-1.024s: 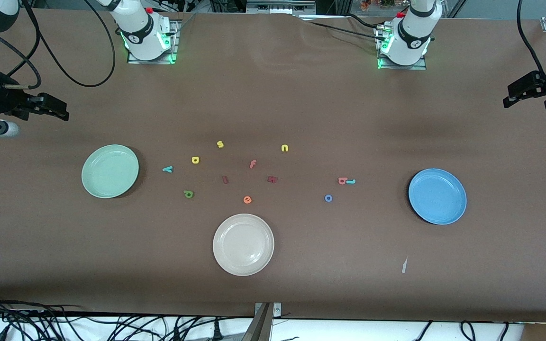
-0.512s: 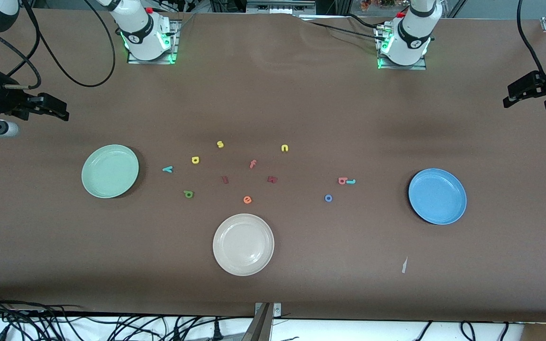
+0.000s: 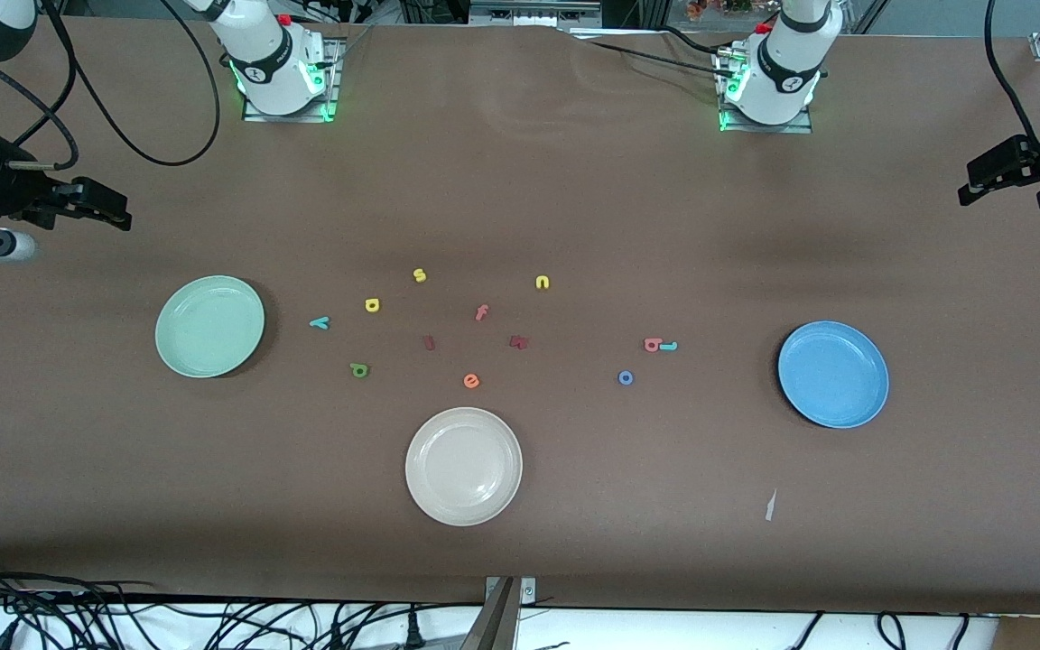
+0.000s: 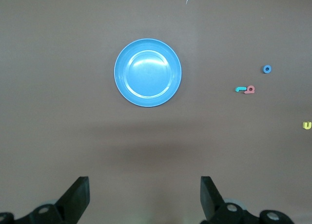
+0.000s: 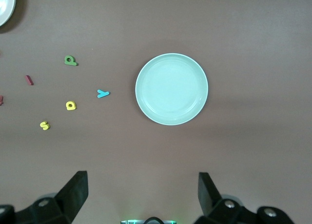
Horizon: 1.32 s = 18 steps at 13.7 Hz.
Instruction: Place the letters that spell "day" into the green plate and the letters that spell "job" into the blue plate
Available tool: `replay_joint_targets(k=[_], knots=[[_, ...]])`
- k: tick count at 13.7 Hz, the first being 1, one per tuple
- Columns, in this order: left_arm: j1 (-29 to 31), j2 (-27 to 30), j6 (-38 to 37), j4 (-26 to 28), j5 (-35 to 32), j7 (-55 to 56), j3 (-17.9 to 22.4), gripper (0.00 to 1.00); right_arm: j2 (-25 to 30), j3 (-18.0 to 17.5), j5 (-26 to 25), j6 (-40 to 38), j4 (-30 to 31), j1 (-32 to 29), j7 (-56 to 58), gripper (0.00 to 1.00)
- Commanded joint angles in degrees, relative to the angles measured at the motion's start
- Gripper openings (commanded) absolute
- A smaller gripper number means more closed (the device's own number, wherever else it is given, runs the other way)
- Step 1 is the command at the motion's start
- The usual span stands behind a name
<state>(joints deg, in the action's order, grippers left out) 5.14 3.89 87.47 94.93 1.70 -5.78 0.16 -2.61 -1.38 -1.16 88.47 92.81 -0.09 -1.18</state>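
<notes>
The green plate [image 3: 209, 326] [image 5: 171, 89] lies toward the right arm's end of the table. Beside it lie the teal y [image 3: 320, 322] [image 5: 103, 93], a yellow rounded letter [image 3: 372, 305] [image 5: 70, 105] and a green rounded letter [image 3: 358, 369] [image 5: 70, 61]. The blue plate [image 3: 833, 374] [image 4: 147, 72] lies toward the left arm's end. The salmon b [image 3: 653, 344] [image 4: 250, 90] touches the teal j [image 3: 669, 346] [image 4: 240, 89], with the blue o [image 3: 626, 377] [image 4: 267, 69] close by. My right gripper [image 3: 116, 209] [image 5: 143, 182] hangs open and empty at its end; my left gripper [image 3: 967, 183] [image 4: 145, 185] likewise.
A cream-white plate [image 3: 463, 466] sits nearest the front camera in the middle. Between the two plates lie a yellow s [image 3: 420, 275], a yellow n [image 3: 543, 283], an orange f [image 3: 481, 312], an orange e [image 3: 471, 381] and two dark red letters [image 3: 429, 342]. A paper scrap [image 3: 770, 506] lies near the blue plate.
</notes>
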Motion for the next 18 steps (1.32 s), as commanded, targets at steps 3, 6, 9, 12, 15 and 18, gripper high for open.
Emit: replay_joint_targets(k=[3,6,9,12,15,18], knots=[[0.3,-0.5,-1.0,-1.2,1.4,0.4,-0.1,1.00,0.0,-0.2,0.1,-0.5,-0.3,-0.3,0.1,1.00],[0.3,-0.5,-1.0,-1.2,1.4,0.4,-0.1,1.00,0.0,-0.2,0.1,-0.5,-0.3,-0.3,0.1,1.00],[0.4,-0.5,-1.1,-1.2,1.4,0.4,-0.1,1.00,0.0,-0.2,0.1,-0.6,-0.3,-0.3,0.1,1.00],[0.4,-0.5,-1.1,-1.2,1.4,0.4,-0.1,1.00,0.0,-0.2,0.1,-0.6,-0.3,-0.3,0.1,1.00],[0.4,-0.5,-1.1,-1.2,1.4,0.3,-0.1,1.00,0.0,-0.2,0.1,-0.6,-0.3,-0.2,0.1,1.00],[0.4,-1.1,-0.9,-1.2,1.5,-0.6,0.0,1.00,0.0,-0.2,0.1,-0.6,-0.3,-0.3,0.1,1.00]])
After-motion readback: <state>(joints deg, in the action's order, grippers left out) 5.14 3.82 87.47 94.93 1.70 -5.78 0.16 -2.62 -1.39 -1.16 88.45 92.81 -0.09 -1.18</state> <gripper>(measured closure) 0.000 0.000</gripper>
